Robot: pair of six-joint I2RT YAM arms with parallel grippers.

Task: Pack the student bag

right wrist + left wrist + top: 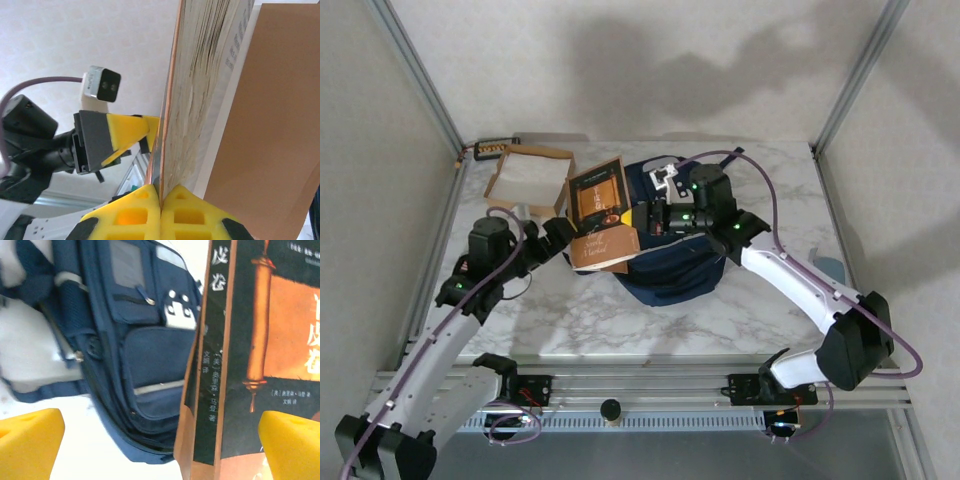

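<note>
Marble-look tabletop; student bag lies flat mid-table, right arm reaching over it. Step in hand, as I read it, is loading the orange-and-black book: it hangs in the air over the bag's left side, right gripper pinched shut on its thin edge, left gripper spread wide beside the cover, holding nothing. Next move likely needs the bag's mouth exposed, then the book tipped in; can't tell whether any zip is open.
</note>
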